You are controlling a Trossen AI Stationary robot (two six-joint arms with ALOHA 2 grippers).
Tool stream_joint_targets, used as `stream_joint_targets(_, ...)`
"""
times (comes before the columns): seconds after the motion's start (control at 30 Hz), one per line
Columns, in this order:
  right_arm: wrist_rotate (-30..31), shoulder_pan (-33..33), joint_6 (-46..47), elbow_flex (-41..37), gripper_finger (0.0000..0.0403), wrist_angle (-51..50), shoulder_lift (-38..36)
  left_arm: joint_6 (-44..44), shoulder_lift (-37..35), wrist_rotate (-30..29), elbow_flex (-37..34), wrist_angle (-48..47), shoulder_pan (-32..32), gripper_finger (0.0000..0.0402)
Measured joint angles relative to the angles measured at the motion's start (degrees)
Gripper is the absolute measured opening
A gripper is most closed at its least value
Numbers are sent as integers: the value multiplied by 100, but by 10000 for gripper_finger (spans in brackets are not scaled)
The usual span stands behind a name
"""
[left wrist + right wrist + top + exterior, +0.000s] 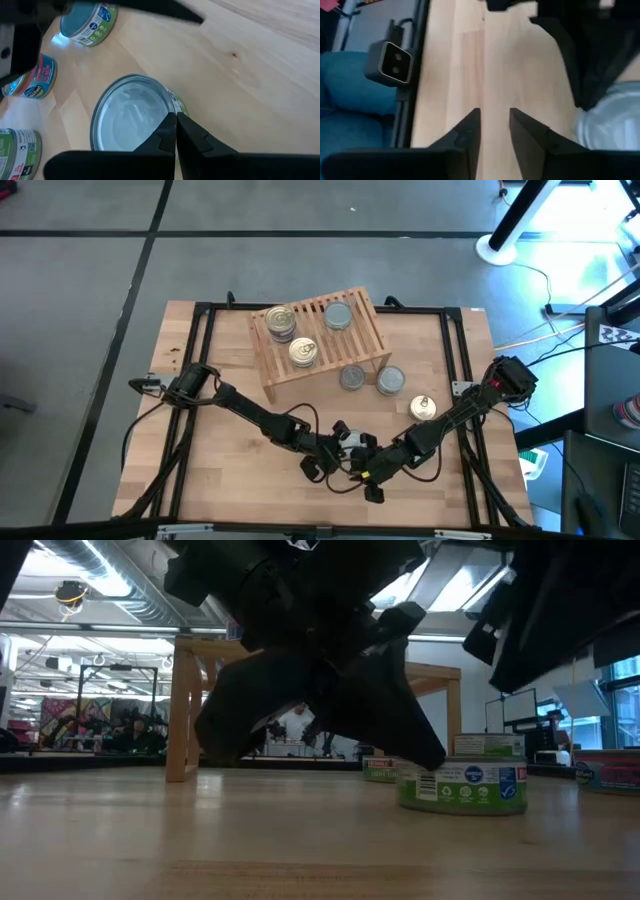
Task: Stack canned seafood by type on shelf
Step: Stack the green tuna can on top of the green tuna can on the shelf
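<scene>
Left wrist view, left fingers (176,131) closed together, silver-topped tin (131,114) just beneath, right fingers (494,127) slightly parted, empty

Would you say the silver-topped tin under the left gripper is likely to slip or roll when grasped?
The tin looks rigid metal, so it probably won't deform. Its smooth, shiny top suggests slippery sides. It sits flat and squat on the table, so rolling seems unlikely unless tipped on edge.

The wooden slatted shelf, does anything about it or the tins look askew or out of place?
The light wooden slatted shelf sits skewed, at an angle to the table edges. Small round tins stand on the tabletop beside it, two of them stacked. Nothing looks spilled or damaged.
</scene>
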Motion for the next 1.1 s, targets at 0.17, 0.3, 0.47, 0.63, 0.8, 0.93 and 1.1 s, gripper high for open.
stream_joint_targets(0.17, -402, -145, 114, 0, 133, -102, -2, 0, -6, -32, 2, -105, -67, 0)
stream_joint_targets(0.3, -899, -340, 261, 5, 132, -91, -3, 2, -6, -30, -2, -146, -104, 0)
stream_joint_targets(0.47, -1126, -489, 270, 7, 132, -92, -7, -23, 26, 49, -26, -263, -111, 0)
stream_joint_targets(0.63, -1136, -483, 278, 9, 131, -63, -7, -56, 40, 56, -31, -350, -108, 1)
stream_joint_targets(0.8, -1132, -480, 277, 9, 131, -78, -7, -159, 42, 51, -33, -390, -108, 1)
stream_joint_targets(0.93, -1133, -478, 277, 9, 131, -82, -7, -142, 42, 40, -33, -371, -108, 1)
stream_joint_targets(1.1, -1244, -478, 275, 9, 131, -84, -7, -144, 40, 27, -31, -358, -108, 0)
